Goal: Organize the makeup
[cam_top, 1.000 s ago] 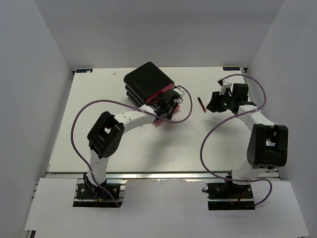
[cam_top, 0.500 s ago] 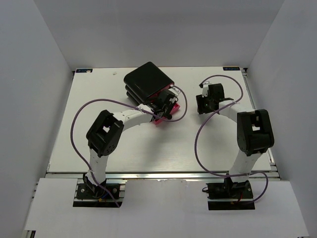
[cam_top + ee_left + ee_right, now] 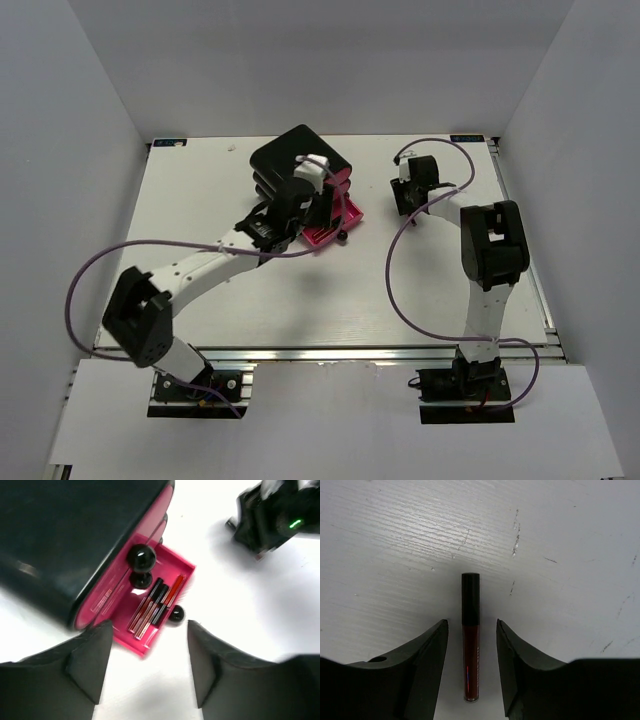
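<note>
Right wrist view: I see the right jaws spread wide, gripping nothing, straddling a lipstick tube (image 3: 470, 640) lying flat on the surface (image 3: 570, 555), right of the black box (image 3: 300, 160). Left jaws open, empty, above the box's open pink drawer (image 3: 118, 614), which holds more lipsticks (image 3: 152, 606).

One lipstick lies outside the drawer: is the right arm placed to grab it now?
Likely yes: the right gripper hangs open over the lipstick tube, which lies between its fingers, nothing blocking.
</note>
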Robot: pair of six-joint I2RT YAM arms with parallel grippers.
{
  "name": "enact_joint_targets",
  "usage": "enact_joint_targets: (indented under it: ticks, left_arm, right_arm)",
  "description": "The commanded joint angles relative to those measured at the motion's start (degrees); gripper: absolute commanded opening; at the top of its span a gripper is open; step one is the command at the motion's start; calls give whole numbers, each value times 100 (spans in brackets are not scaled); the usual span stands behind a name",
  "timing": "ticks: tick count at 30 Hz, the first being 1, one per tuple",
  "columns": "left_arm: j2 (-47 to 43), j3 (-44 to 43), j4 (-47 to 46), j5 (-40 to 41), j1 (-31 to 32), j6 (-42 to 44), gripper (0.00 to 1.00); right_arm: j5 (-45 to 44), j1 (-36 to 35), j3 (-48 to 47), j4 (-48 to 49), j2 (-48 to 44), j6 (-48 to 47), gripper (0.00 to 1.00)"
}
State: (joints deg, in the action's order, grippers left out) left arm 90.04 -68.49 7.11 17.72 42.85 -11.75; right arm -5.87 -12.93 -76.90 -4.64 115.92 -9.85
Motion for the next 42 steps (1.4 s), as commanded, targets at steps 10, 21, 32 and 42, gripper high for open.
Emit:
enact_joint_targets:
  ticks: [10, 21, 32, 42]
  left_arm:
    - [-2437, 2128, -272, 215, -970, -1654, 86]
    - [-3493, 3087, -79, 487, -1455, -2446, 88]
    - [-3783, 3342, 80, 672, -1525, -2622, 88]
    - [-3827, 3447, 62, 698, -1552, -2666, 89]
  right_arm:
    - [121, -17, -396, -230, 326, -52, 24]
    - [2042, 1, 96, -143, -349, -87, 0]
    - [4382, -210, 791, 202, -1774, -2510, 0]
    - [3998, -1264, 1265, -661, -1889, -7442, 0]
